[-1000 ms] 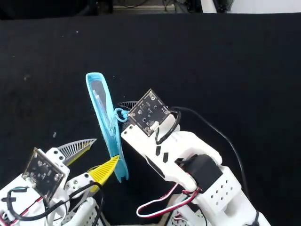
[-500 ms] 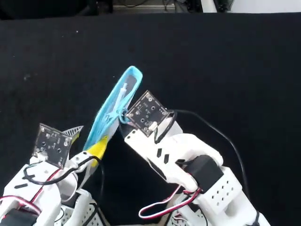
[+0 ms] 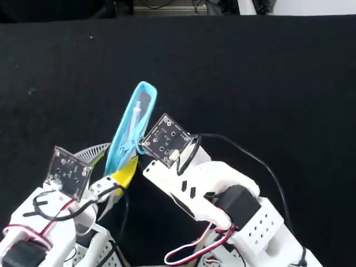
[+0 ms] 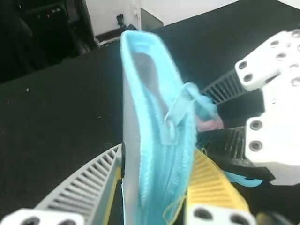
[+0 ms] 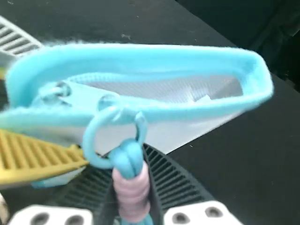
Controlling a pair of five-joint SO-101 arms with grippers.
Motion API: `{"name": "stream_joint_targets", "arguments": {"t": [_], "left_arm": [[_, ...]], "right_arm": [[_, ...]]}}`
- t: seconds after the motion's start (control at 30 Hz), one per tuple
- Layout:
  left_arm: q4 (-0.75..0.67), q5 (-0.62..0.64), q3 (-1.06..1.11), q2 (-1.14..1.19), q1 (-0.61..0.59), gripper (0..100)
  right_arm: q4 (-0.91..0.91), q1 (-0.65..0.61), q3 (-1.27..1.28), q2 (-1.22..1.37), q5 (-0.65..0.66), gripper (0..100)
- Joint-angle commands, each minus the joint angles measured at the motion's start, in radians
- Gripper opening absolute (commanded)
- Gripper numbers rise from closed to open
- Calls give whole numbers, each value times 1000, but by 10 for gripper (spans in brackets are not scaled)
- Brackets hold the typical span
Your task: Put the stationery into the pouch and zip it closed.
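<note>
Pouch (image 3: 136, 111) hung centre-left in the high view, near end between left gripper's open fingers; right gripper (image 3: 142, 142) pinched its pull cord (image 5: 127, 187). Beyond, the mouth gaped, something white inside. Stowing seemingly done; zipping mostly left.

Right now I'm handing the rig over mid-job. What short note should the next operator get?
Left gripper: half open around the near end of the pouch, which is on edge.
Right gripper: shut on the zip pull.
Done: something white sits inside the pouch.
Left: the mouth gapes along most of its length, so drawing the pull toward the far end should probably close it.
</note>
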Motion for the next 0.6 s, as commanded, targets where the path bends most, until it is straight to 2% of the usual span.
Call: {"name": "stream_joint_targets", "arguments": {"t": [0.0,0.07,0.2,0.27,0.47,0.57], "left_arm": [[-32,2,62,12,16,209],[-31,0,67,11,16,185],[-34,-5,67,11,18,20],[-26,-38,67,11,18,47],[-25,-77,70,11,25,29],[-26,-77,73,11,27,30]], "right_arm": [[6,-11,-1,-15,-8,11],[6,-11,-1,-15,-8,11],[6,-11,-1,-15,-14,11],[9,-11,-7,-18,-15,12],[98,-15,-58,-157,-9,22],[100,-17,-33,-196,-15,106]]}}
